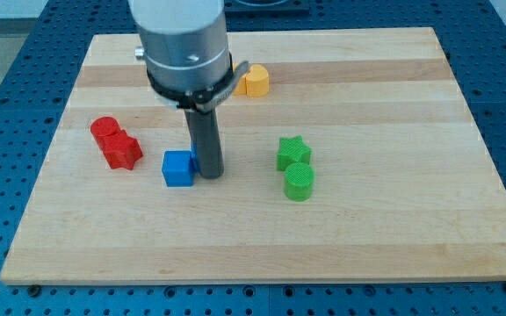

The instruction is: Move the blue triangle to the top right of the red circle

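My tip (211, 175) rests on the board just right of a blue block (177, 168) that looks like a cube. A sliver of blue shows between that block and the rod; I cannot tell whether it is a separate block. No blue triangle can be made out clearly. The red circle (105, 129) lies at the view's left, with a red star-like block (123, 151) touching it at its lower right. My tip is well to the right of both red blocks.
A green star (293, 152) and a green cylinder (299, 183) sit close together right of my tip. A yellow-orange block (255, 81) lies near the view's top, partly beside the arm's body (185, 44). The wooden board (393, 237) ends at blue table edges.
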